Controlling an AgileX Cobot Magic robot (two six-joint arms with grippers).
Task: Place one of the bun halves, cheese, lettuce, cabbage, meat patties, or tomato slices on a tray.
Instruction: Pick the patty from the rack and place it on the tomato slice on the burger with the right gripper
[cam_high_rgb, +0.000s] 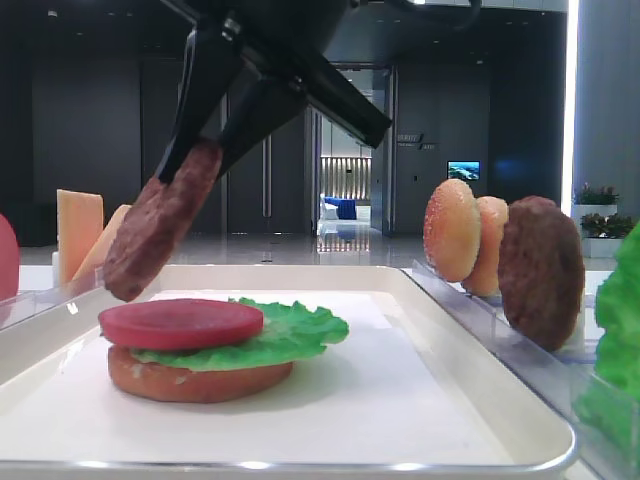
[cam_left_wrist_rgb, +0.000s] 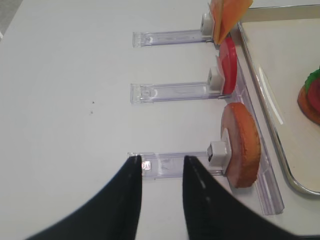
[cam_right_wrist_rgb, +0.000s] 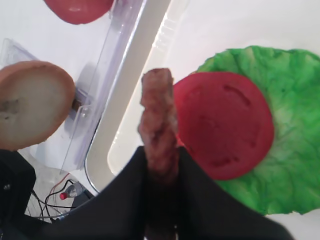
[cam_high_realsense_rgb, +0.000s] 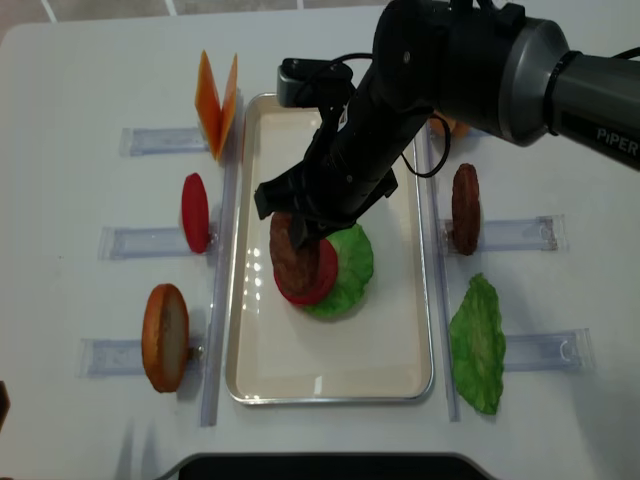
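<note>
Pinching a round dark reddish-brown meat patty (cam_high_rgb: 160, 222) by its edge, the right hand (cam_right_wrist_rgb: 160, 170) hangs over the large shallow white rectangular tray (cam_high_realsense_rgb: 330, 380), its black fingers (cam_high_rgb: 205, 85) pressed tight on the disc. Patty tilts steeply, lower edge just above the stack, left of its middle, not touching it. Stack sits on the tray: golden-tan bun half (cam_high_rgb: 200, 380) at the bottom, bright green ruffled lettuce leaf (cam_high_rgb: 290, 335) on it, thick pinkish-red tomato slice (cam_high_rgb: 180, 322) on top. In the right wrist view the patty is seen edge-on, beside the tomato slice's edge.

Left hand (cam_left_wrist_rgb: 161, 175) hovers well above the white desk (cam_left_wrist_rgb: 65, 100), fingers spread, nothing between them, over a clear plastic holder (cam_left_wrist_rgb: 170, 164).

Left of the tray, standing in holders: thin pale orange cheese slices (cam_high_realsense_rgb: 217, 103) far, a second tomato slice (cam_high_realsense_rgb: 195, 212) in the middle, a second bun half (cam_high_realsense_rgb: 165, 337) near. Right of the tray: another dark patty (cam_high_realsense_rgb: 465, 208) upright in its holder, and a green leaf (cam_high_realsense_rgb: 478, 345) nearer.
</note>
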